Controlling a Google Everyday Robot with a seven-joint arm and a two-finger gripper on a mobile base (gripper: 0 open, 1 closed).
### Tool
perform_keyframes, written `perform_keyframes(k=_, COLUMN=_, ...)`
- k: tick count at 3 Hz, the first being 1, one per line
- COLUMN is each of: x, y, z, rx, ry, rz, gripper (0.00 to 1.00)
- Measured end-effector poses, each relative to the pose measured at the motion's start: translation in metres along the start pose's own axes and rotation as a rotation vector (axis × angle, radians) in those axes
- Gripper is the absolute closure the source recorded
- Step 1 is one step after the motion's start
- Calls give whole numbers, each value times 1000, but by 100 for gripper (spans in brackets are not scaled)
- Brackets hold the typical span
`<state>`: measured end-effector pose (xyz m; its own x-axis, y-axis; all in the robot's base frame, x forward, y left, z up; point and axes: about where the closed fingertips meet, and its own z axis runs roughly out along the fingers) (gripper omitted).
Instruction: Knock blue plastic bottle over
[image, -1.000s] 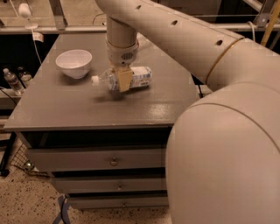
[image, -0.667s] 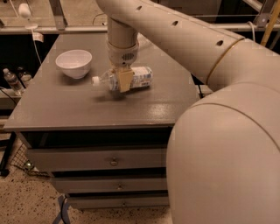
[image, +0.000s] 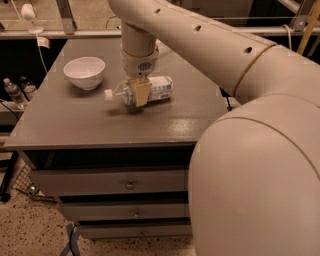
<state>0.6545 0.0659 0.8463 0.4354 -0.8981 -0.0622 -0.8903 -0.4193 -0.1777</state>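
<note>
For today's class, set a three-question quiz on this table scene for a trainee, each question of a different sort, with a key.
1. True or false: the blue plastic bottle stands upright on the table.
2. The bottle's white cap points: A) toward the side where the white bowl sits; B) away from that side; C) straight up.
3. Where is the tool?
Key: 1 false, it lies on its side. 2 A. 3 Down at the bottle's middle, in front of it.
</note>
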Motion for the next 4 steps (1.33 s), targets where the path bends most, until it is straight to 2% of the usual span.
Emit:
perform_keyframes(k=1, x=0, y=-1, z=2, rx=0, ry=-1, rz=-1, gripper=5)
perform_keyframes(k=2, x=3, y=2, z=-8, rx=-11, ry=9, rz=-5, gripper=0)
perform_keyframes(k=3, x=23, y=9, z=-33, rx=-4, ry=26, rz=20, gripper=0)
perform_keyframes(k=4, x=67, y=19, z=-68, rx=37, ry=54, rz=92, gripper=0)
